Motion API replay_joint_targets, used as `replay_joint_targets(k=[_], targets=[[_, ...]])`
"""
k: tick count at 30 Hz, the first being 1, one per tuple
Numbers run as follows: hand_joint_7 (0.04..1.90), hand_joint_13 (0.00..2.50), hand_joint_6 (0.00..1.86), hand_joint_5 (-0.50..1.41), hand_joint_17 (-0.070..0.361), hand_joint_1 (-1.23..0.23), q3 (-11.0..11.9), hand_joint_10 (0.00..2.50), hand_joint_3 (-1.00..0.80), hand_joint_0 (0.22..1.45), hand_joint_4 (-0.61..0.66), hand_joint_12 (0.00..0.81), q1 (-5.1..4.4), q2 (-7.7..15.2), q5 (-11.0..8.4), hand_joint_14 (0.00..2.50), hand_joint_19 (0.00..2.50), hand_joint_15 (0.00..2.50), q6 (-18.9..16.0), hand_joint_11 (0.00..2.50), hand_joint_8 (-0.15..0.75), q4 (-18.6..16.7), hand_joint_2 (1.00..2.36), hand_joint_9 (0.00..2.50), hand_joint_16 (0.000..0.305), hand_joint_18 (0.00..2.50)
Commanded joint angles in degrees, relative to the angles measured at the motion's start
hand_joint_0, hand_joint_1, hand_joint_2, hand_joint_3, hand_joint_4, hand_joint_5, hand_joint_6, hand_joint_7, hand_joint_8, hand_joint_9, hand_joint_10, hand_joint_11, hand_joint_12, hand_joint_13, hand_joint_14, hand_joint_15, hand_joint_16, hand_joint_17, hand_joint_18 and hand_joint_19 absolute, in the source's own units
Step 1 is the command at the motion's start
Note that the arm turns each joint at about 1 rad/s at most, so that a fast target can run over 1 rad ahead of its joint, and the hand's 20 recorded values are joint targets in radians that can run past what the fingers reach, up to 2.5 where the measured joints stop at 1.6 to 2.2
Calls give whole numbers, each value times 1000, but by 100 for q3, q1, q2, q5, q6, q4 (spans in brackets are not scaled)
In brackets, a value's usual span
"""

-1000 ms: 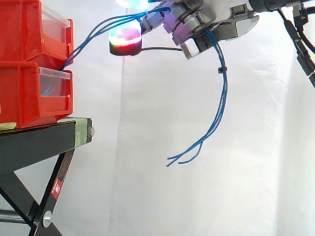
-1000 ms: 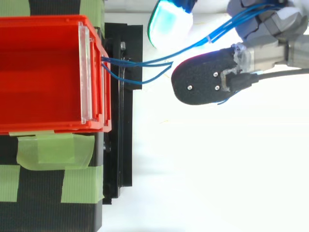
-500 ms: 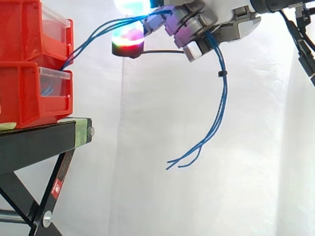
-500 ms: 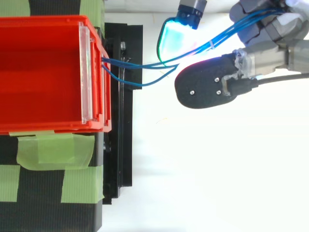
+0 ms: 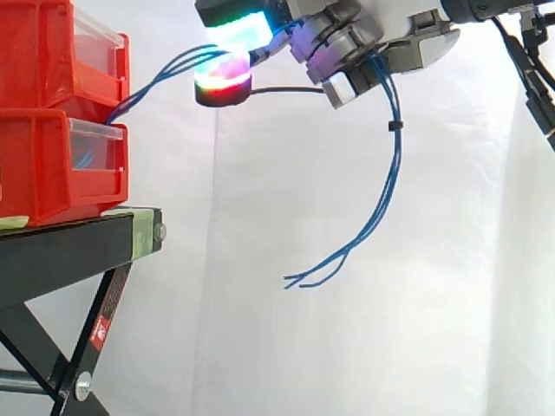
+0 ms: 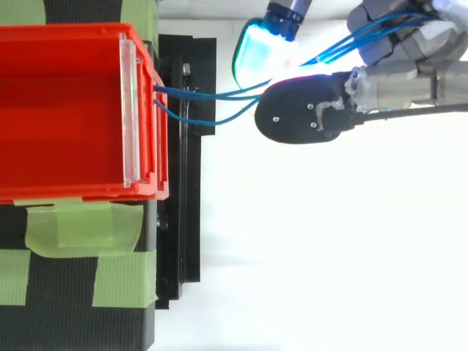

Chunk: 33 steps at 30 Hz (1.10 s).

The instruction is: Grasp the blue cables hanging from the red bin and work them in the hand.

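Up at the top of the side view, the hand comes in from the right, well away from the stand. Its fingers are curled round the cables and pinch them in a bunch. Two glowing tips reach out to the left, toward the bins. One is a green and white pad, and just under it is a pink and yellow-white pad.

From above, the hand lies along the top right. A cyan pad sits just beside a black finger back. The cables seem to run between those two, but it is hard to be sure.

On the left, the cables start at the front of the top bin, where it sits on the bottom bin. They rise in a curve to the hand. Past the fingers they drop in a long bend, with a small black tie round them. Their loose ends hang in the air, apart from the stand.

Green tape is stuck on the stand beside the bins. A white curtain hangs behind it all.
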<state>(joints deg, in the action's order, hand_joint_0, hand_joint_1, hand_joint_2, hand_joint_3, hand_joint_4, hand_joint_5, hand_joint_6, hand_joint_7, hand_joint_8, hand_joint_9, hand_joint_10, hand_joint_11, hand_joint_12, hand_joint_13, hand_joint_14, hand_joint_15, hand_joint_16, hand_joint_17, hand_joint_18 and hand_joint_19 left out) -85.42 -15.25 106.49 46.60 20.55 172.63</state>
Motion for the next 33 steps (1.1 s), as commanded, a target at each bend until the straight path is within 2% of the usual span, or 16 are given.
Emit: replay_joint_targets(k=[1,4,6,9,11,18,20,23,28,33], targets=[[1209,1729,12,366,166,-634,-1,2500,-102,962,315,718,5,3,-11,2500,561,1878,2,2500,486,-27,1023,1061,221,2190],[1199,1729,11,365,166,-634,8,2500,51,968,335,718,-4,3,-11,2500,561,1878,11,2500,486,-71,1013,1061,221,2190],[1192,1729,11,367,166,-647,-1,2500,92,971,348,718,5,3,-11,2500,561,1878,11,2500,486,-80,1005,1061,221,2190],[1189,1729,12,361,166,-658,8,2500,-95,936,365,718,-4,3,-11,2500,561,1878,2,2500,486,-80,1010,1061,221,2190],[1196,1729,11,360,166,-658,-1,2500,-111,935,360,718,-4,3,-20,2500,561,1878,2,2500,486,-80,1010,1061,221,2190],[1203,1729,11,371,166,-637,-1,2500,266,1018,336,718,5,3,-20,2500,561,1878,-7,2500,486,-80,1003,1061,221,2190],[1206,1729,10,373,166,-625,8,2500,253,987,341,718,-4,3,-11,2500,561,1878,-7,2500,486,-80,1129,1061,221,2190],[1209,1729,10,370,166,-618,-1,2500,271,977,327,718,-4,3,-11,2500,561,1878,-16,2500,486,-80,1246,1061,221,2190],[1217,1729,9,359,166,-622,8,2500,290,987,320,718,-4,3,-11,2500,561,1878,-77,2500,486,-124,1310,1061,221,2190],[1240,1729,8,346,166,-639,-1,2500,379,1066,291,718,-4,3,-20,2500,561,1878,-288,2500,486,-168,1213,1061,221,2190]])
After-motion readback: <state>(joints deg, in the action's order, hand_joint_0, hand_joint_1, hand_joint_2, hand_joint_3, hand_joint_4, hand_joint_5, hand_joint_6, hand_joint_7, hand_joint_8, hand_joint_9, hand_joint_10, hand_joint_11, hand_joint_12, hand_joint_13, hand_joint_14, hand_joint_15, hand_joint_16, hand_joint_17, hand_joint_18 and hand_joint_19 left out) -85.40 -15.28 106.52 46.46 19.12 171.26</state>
